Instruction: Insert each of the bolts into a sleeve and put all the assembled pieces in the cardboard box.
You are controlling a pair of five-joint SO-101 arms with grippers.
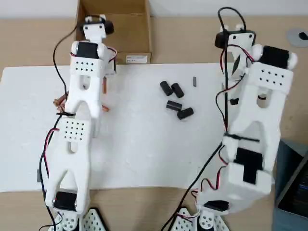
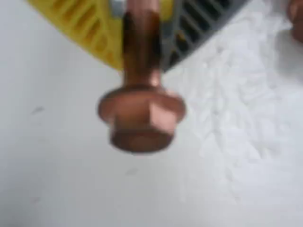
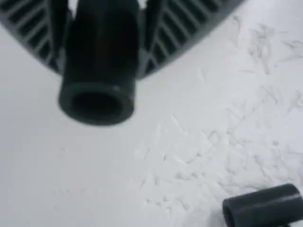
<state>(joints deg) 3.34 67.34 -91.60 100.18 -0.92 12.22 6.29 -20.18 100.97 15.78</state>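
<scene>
In the left wrist view we see a copper-coloured flanged hex bolt (image 2: 141, 116). The left gripper (image 2: 142, 28) is clamped on its shank between a yellow finger and a grey one. The bolt's head hangs beyond the fingertips, above the white textured mat (image 2: 57, 179).

The right wrist view gives us what the high view hides. A black cylindrical sleeve (image 3: 97, 90) is pinched in the right gripper (image 3: 102, 23), its open bore facing out past the tips. A second black sleeve (image 3: 262, 205) lies loose on the mat nearby.

From above we count four loose sleeves (image 1: 174, 105) clustered between the arms. Loose copper bolts (image 1: 60, 102) lie beside the left arm, partly hidden, so we cannot count them. The open cardboard box (image 1: 127, 33) sits on the wooden desk (image 1: 192, 43) beyond the left arm's wrist.
</scene>
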